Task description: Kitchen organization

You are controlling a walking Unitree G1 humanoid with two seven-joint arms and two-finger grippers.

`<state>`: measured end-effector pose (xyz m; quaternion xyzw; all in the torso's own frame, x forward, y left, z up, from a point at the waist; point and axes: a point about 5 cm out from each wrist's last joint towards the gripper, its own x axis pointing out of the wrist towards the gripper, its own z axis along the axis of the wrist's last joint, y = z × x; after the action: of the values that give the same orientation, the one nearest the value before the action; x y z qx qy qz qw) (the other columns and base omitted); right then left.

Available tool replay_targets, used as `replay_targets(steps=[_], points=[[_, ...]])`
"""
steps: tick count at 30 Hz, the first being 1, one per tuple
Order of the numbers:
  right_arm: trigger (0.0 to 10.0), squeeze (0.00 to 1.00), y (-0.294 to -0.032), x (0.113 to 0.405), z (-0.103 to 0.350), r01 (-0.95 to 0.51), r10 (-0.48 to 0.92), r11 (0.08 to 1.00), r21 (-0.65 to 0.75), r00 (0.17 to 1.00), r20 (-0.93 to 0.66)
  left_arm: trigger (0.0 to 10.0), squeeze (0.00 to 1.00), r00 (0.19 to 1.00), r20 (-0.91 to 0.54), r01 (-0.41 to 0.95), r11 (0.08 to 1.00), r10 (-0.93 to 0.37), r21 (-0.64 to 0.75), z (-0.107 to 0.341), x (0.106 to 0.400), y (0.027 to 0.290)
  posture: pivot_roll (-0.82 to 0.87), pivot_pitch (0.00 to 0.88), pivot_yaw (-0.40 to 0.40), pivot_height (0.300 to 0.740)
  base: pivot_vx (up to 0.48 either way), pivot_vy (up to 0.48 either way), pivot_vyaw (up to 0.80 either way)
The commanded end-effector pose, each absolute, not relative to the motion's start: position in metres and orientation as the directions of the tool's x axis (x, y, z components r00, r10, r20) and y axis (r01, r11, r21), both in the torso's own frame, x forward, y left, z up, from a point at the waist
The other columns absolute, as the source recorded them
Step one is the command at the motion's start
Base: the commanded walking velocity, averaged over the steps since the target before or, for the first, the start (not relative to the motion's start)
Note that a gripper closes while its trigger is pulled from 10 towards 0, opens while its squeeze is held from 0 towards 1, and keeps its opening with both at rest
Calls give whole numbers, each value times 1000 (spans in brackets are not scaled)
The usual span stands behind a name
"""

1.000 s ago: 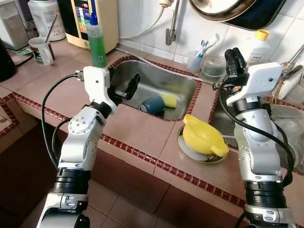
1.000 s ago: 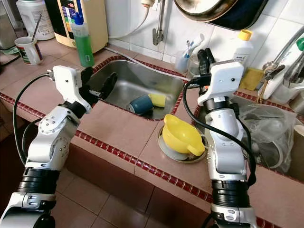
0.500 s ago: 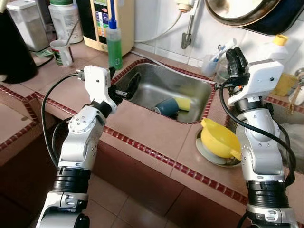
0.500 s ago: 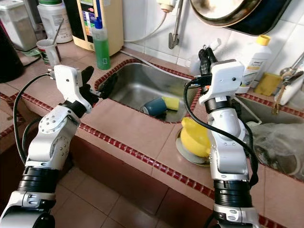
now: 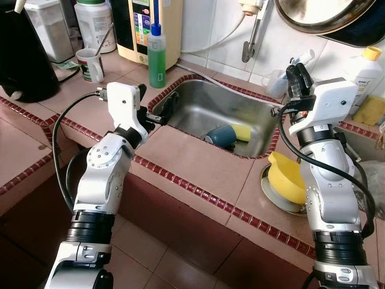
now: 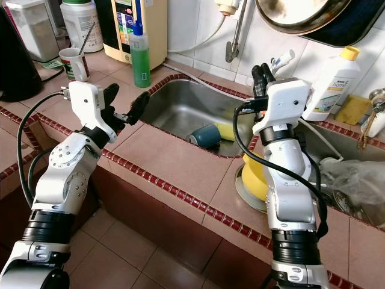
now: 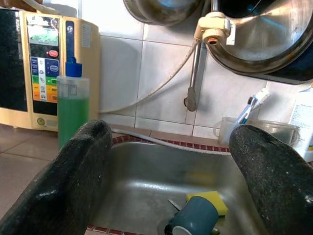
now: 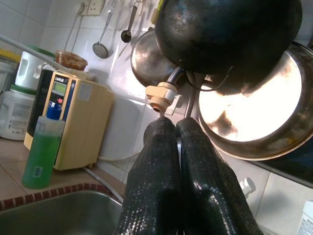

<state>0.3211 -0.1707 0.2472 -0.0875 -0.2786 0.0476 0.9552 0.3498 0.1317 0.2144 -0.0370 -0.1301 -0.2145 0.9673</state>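
While the left gripper (image 6: 127,107) hangs wide open and empty at the steel sink (image 5: 198,102) edge | dark blue cup (image 5: 220,134) lies inside beside yellow sponge (image 5: 240,130) | right gripper (image 8: 188,161) pressed closed, empty | risk: round cup may roll from the fingers.

One blue cup (image 5: 220,134), one yellow sponge (image 5: 242,130), one yellow bowl (image 5: 287,176) and one green bottle (image 5: 157,56) are being counted.

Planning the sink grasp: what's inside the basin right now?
In the sink: a blue cup on its side, a yellow sponge right behind it. The cup covers the drain area, so anything beneath is hidden.
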Motion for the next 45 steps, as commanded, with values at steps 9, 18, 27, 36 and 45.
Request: replay_targets(steps=[9, 18, 27, 36, 45], points=[[10000, 0, -170, 320, 256, -28, 141, 978, -209, 822, 552, 10000, 0, 866, 275, 435, 901, -416, -6, 220, 353, 130, 29, 0, -35, 740, 0, 287, 0], [10000, 0, -170, 320, 256, -25, 140, 977, -211, 822, 552, 10000, 0, 865, 276, 437, 899, -419, -7, 221, 353, 130, 28, 0, -34, 740, 0, 303, 0], [10000, 0, -169, 320, 256, -26, 140, 978, -208, 821, 553, 10000, 0, 865, 274, 438, 899, -420, -3, 221, 354, 130, 31, 0, -32, 740, 0, 357, 0], [10000, 0, -169, 320, 256, -24, 137, 978, -207, 821, 554, 10000, 0, 863, 275, 441, 897, -423, -3, 221, 354, 129, 31, 0, -31, 740, 0, 372, 0], [10000, 0, -169, 320, 256, -25, 139, 978, -209, 821, 554, 10000, 0, 860, 277, 446, 895, -428, -4, 221, 354, 127, 29, 0, -33, 740, 0, 372, 0]])
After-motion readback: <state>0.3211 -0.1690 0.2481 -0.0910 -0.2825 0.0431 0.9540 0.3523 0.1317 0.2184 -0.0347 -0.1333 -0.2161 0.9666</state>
